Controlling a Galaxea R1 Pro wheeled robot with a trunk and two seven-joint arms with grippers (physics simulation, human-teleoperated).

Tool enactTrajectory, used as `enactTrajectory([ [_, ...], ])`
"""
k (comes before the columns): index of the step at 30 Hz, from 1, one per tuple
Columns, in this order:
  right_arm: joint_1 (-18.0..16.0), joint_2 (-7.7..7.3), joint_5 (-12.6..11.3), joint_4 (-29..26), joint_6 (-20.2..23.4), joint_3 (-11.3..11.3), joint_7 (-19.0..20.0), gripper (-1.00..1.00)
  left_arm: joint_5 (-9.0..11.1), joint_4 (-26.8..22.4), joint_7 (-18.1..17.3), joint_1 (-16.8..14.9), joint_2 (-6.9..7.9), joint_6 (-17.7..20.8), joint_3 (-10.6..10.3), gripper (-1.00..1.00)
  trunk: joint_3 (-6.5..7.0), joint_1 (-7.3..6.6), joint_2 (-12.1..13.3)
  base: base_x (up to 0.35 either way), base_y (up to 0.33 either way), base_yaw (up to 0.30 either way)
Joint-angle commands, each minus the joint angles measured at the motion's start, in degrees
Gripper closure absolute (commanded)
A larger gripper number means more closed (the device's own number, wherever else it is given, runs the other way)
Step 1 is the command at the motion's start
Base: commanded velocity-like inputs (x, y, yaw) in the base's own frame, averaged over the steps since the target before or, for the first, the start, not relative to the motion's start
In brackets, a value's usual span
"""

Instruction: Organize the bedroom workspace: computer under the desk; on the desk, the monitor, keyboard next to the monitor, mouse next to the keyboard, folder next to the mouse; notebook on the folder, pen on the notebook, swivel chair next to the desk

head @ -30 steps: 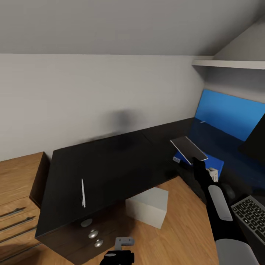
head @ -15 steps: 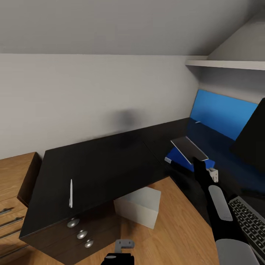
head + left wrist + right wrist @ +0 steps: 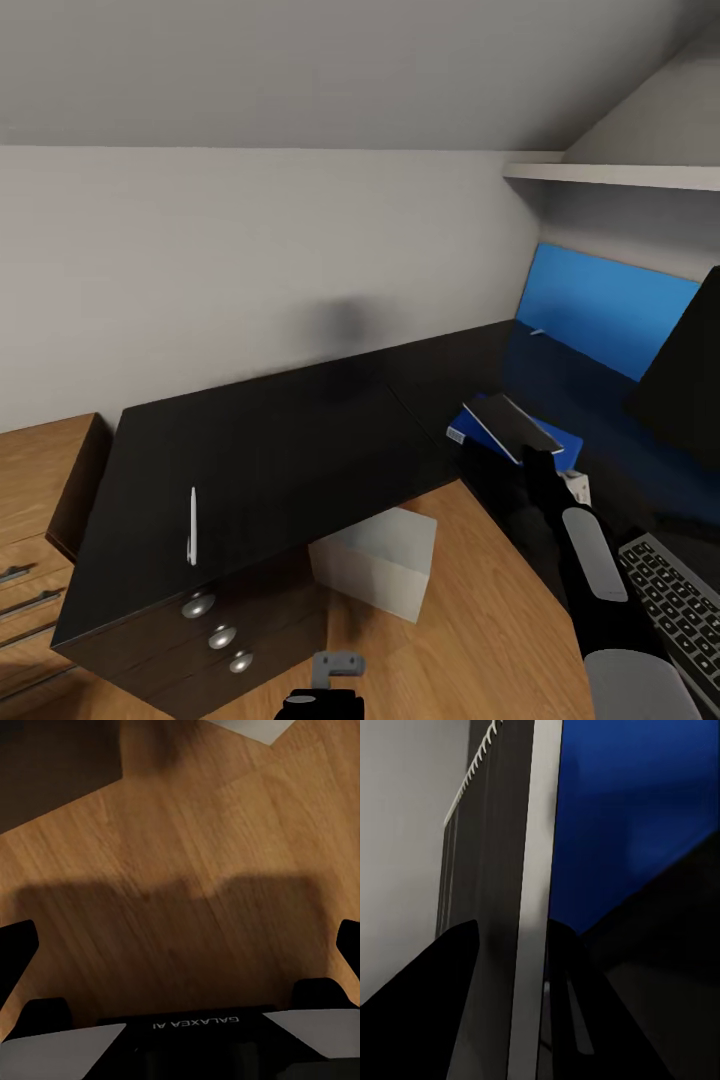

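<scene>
The right gripper (image 3: 540, 455) is clamped on the notebook (image 3: 512, 422), at about four o'clock in the head view; its arm (image 3: 590, 560) rises from the lower right corner, forearm stretched up and inward, wrist at the desk's inner corner. In the right wrist view the two dark fingers (image 3: 442, 1005) pinch the notebook (image 3: 502, 900) edge-on, its wire spiral showing along one side. The notebook is tilted, its far end raised, just above the blue folder (image 3: 470, 428); whether its lower end touches the folder I cannot tell.

The left gripper (image 3: 335, 668) sits at six o'clock, low over the wooden floor (image 3: 480, 620). The left wrist view has its fingertips (image 3: 16, 945) far apart at either edge, nothing between them, with the floor (image 3: 180, 855) below.

Nearest at five o'clock, the keyboard (image 3: 680, 610) lies on the desk (image 3: 280, 450). At eight o'clock the pen (image 3: 192, 525) lies on the desk's near wing, close to its front edge, above a dark cabinet with round knobs (image 3: 215, 640). The computer (image 3: 385, 560) stands on the floor at the desk's inner corner, partly under the top. At nine o'clock is a wooden drawer chest (image 3: 30, 500).

Farther off, at three o'clock, the monitor (image 3: 690, 380) stands on the desk, cut by the frame edge. Behind it, at two o'clock, is the blue back panel (image 3: 600, 300).
</scene>
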Motion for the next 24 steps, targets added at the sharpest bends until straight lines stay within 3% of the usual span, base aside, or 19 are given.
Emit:
enactTrajectory([
  [1,-0.03,0.00,-0.24,-0.07,0.28,-0.04,-0.43,1.00,0.55,-0.05,0.54,-0.05,0.03,0.09,-0.20,-1.00,-0.05,0.00,-0.03,0.000,0.000,0.000],
  [13,-0.03,0.00,-0.13,-0.01,0.28,0.00,-0.57,1.00,0.54,-0.05,0.54,-0.05,0.03,0.09,-0.17,-1.00,-0.05,0.00,-0.03,0.000,0.000,0.000],
  [24,-0.03,0.00,-0.13,-0.01,0.28,0.00,-0.57,1.00,0.53,-0.06,0.54,-0.05,0.09,0.08,-0.08,-1.00,-0.05,0.00,-0.03,0.000,-0.108,0.000],
])
